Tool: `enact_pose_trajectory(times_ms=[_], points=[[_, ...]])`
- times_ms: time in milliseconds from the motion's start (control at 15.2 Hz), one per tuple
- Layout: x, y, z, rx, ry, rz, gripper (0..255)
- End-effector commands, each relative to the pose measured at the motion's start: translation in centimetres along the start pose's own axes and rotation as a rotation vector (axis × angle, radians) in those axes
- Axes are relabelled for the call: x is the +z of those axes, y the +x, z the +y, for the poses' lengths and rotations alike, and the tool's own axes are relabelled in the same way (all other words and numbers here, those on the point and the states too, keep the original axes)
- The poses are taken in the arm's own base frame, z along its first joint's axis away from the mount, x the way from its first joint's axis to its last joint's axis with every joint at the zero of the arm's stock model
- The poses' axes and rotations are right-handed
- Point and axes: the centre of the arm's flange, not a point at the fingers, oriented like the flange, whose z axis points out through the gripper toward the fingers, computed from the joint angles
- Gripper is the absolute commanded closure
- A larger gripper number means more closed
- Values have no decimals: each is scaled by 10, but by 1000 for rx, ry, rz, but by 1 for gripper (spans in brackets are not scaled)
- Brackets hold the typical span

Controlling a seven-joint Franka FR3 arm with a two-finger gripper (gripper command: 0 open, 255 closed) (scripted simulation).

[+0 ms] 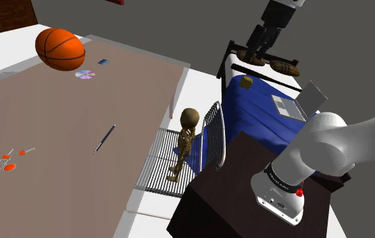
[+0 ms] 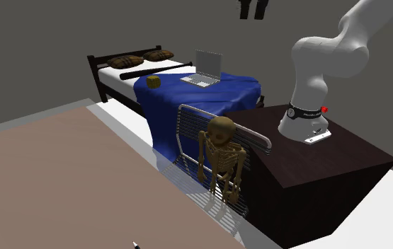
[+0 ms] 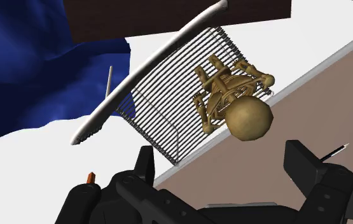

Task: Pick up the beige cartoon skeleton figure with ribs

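The beige skeleton figure (image 1: 186,139) with a round head and bare ribs stands on a wire rack (image 1: 160,167) at the table's edge, beside the dark stand. In the second exterior view the skeleton figure (image 2: 223,157) stands clear of the rack's upright back (image 2: 188,131). My black gripper (image 1: 265,39) hangs high in the air, well above and away from the figure, near the table's edge. Near the second exterior view's top edge the gripper (image 2: 253,8) shows its fingers apart. The wrist view looks down on the skeleton figure (image 3: 235,97) far beyond the open gripper (image 3: 222,167), which holds nothing.
A basketball (image 1: 60,49), a disc (image 1: 84,74), a pen (image 1: 105,138) and small red-and-white items (image 1: 8,162) lie on the brown tabletop (image 1: 51,128). A bed with a blue blanket (image 1: 253,115), laptop (image 1: 294,105) and pillows (image 1: 273,64) stands behind the dark stand (image 1: 236,199).
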Motion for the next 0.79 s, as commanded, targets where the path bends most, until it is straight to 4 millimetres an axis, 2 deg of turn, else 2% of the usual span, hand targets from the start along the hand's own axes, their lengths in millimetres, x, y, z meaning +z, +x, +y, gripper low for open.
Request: enact_pose_trajectory(times_ms=[0, 726], points=[[0, 0, 0, 0, 0, 0, 0], [134, 59, -18, 188, 25, -47, 0]])
